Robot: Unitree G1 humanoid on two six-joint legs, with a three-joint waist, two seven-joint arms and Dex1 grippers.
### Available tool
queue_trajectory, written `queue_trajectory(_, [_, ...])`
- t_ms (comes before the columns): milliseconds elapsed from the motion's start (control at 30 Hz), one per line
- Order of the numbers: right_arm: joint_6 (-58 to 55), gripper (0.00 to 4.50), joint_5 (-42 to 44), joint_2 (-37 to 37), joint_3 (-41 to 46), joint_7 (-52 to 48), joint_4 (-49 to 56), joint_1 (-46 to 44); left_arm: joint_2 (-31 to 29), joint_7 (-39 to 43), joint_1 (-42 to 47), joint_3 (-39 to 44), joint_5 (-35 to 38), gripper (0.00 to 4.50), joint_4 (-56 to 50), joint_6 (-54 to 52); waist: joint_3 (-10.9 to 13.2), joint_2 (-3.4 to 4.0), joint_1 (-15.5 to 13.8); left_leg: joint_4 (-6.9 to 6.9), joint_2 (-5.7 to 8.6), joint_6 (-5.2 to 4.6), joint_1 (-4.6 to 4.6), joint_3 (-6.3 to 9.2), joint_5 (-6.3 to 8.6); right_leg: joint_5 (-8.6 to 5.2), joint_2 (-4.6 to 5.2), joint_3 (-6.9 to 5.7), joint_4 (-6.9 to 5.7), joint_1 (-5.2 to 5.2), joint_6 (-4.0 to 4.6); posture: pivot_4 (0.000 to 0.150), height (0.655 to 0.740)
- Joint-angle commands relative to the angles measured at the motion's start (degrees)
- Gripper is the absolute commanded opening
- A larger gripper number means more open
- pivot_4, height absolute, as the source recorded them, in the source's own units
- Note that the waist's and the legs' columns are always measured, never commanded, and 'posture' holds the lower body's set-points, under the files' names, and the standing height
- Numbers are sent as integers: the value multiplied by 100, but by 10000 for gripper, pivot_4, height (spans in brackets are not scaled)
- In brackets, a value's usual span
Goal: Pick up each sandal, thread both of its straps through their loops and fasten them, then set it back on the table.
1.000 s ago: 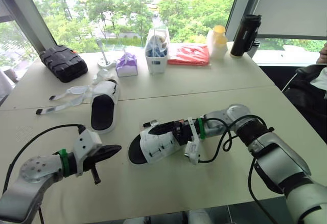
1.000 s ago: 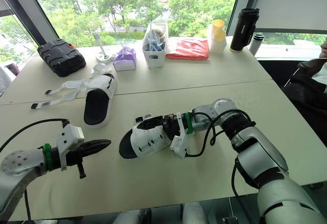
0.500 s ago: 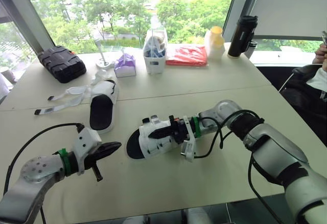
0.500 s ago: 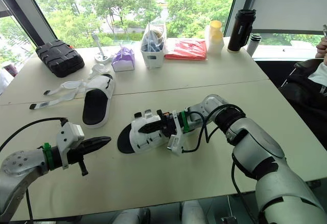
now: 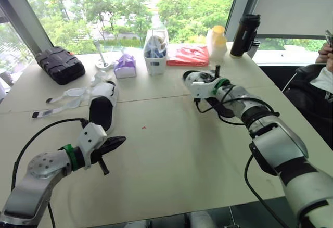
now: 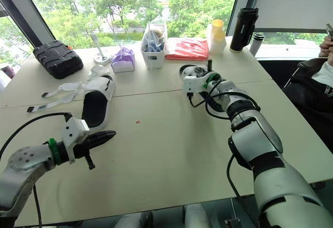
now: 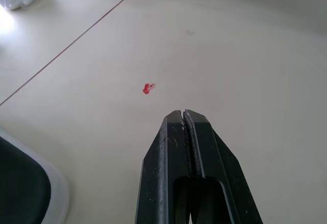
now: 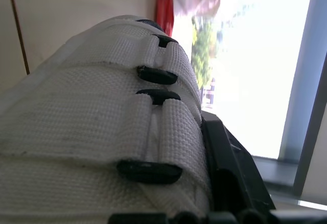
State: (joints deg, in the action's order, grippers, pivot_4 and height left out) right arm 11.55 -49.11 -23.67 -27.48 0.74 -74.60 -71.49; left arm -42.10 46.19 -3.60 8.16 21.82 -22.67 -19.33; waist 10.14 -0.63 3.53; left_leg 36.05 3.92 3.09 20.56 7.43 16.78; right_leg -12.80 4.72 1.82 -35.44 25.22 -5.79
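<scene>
Beige table (image 5: 171, 155), wide bare stretch on the near side of the white caddy (image 5: 157, 56), which is stuffed with blue-white items. Left of caddy: flat sandal (image 5: 102, 111), straps loose, near left gripper (image 5: 117, 143), fingers pressed together, empty. Right of caddy: right gripper (image 5: 197, 85) clamps second sandal (image 8: 102, 121) off the tabletop.

Coarse woven sandal straps (image 8: 102, 132), seemingly cloth
</scene>
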Motion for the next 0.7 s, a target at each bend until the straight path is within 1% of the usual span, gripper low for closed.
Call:
queue_trajectory(33, [-781,237,621,370,450,-103,-71,-232,33,28,131,-57,-86,0,33,165,1,2,49,0,0,0,4,0,0,0,2,2,0,4,-1,1500,7400])
queue_trajectory(100, [-1088,237,806,518,547,-150,-134,-260,50,28,146,-84,-99,0,48,183,2,3,57,1,0,-2,4,0,1,2,2,5,-3,10,-2,1500,7400])
queue_trajectory(200, [-1542,237,701,640,358,88,-157,-349,70,19,146,-87,-117,0,67,202,1,4,45,4,0,-2,5,2,1,2,2,5,-8,13,-2,1500,7400])
queue_trajectory(367, [-1881,237,705,784,222,109,-152,-402,113,-1,84,-96,-157,0,42,226,2,4,44,7,3,-3,7,2,2,2,3,5,-10,13,-2,1500,7400])
queue_trajectory(533, [-1974,237,707,835,119,79,-163,-393,169,-32,61,-116,-196,0,-5,215,1,4,48,7,4,-3,6,2,2,2,3,5,-12,13,-2,1500,7400])
queue_trajectory(600, [-1999,9162,774,854,146,57,-161,-392,187,-46,51,-127,-211,0,-30,210,1,5,47,7,4,-3,6,2,2,2,3,5,-14,13,-2,1500,7400])
queue_trajectory(633, [-2024,12106,810,863,162,5,-162,-391,192,-58,43,-135,-226,0,-41,216,1,5,47,7,4,-2,6,2,1,2,3,5,-15,13,-2,1500,7400])
queue_trajectory(700, [-2048,21378,979,885,265,-178,-145,-375,211,-103,40,-130,-262,0,-58,231,1,4,48,9,4,-3,5,2,2,2,3,5,-15,13,-2,1500,7400])
